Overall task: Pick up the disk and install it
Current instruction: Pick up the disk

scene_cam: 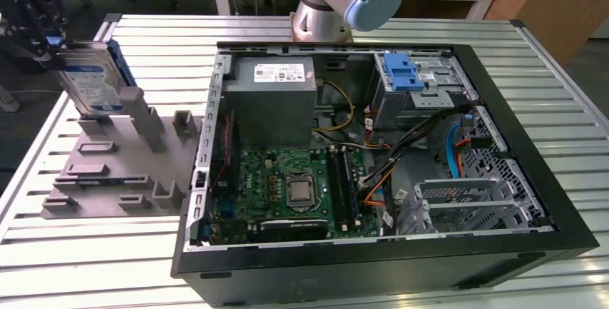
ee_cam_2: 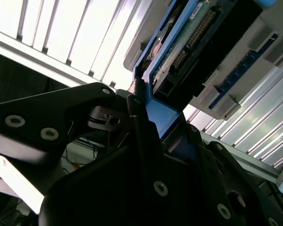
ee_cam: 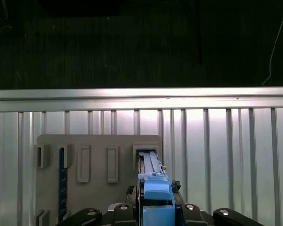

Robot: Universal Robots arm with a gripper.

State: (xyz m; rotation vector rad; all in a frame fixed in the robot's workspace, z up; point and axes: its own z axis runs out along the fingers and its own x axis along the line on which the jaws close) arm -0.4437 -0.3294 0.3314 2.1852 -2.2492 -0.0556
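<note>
At the grey rack, the gripper clamps the white-and-blue-labelled disk

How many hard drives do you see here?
1. The hard drive is held on edge in the pincer, at the grey holder, to the exterior view's left of the computer case. More may hide in its bays.

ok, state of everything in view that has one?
disk: upright, clamped in the tool, over the grey rack's slot; clear of it or not, can't tell.
tool: shut on the disk's blue frame.
case: on its side, panel off, inside exposed.
grey rack: flat on the table beside the case.
CPU socket: bare, no cooler.
</note>
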